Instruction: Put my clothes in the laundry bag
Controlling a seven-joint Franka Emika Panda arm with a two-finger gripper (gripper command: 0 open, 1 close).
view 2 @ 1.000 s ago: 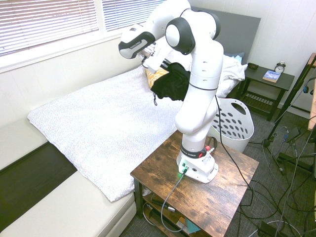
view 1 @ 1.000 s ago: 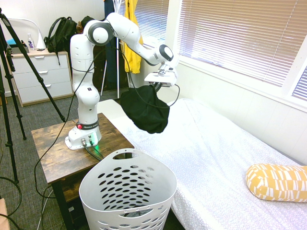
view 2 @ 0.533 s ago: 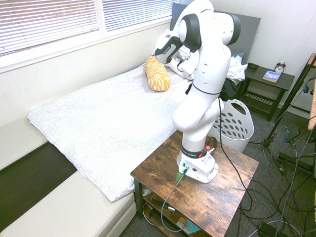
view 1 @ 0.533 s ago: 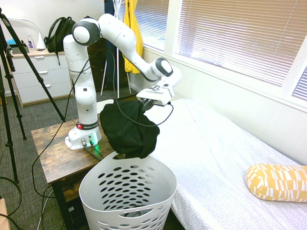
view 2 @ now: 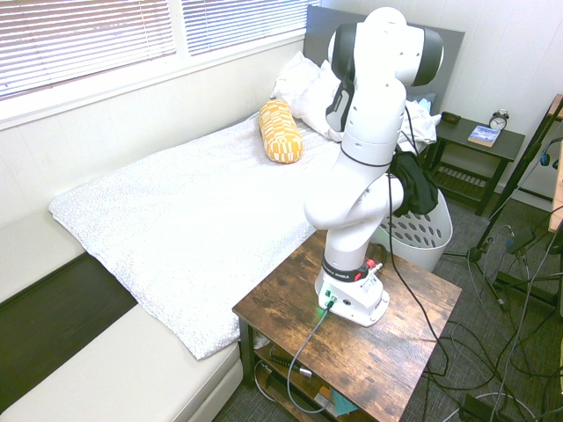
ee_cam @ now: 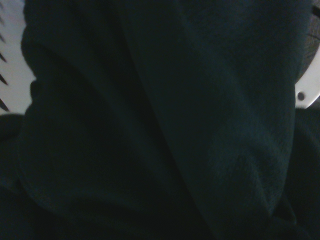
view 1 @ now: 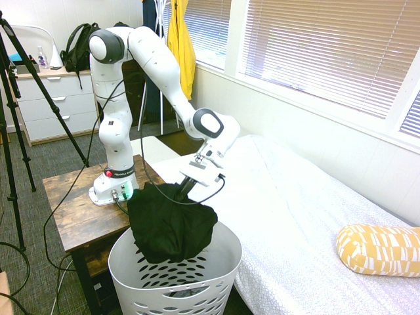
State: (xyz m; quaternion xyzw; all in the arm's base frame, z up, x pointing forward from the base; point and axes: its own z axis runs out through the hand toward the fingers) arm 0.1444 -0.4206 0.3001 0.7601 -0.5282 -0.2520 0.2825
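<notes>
black garment [view 1: 172,223] hangs from clamped gripper [view 1: 186,188].

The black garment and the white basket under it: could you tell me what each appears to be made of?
Black garment: soft matte fabric, probably knit or fleece; it sags and folds loosely from the gripper. White basket: apparently moulded plastic, smooth with a slight sheen; it has a stiff curved rim and rows of oval holes.

Daylight through the window blinds [view 1: 328,52] lights both exterior views brightly and sharply, while the wrist view is dark.
</notes>
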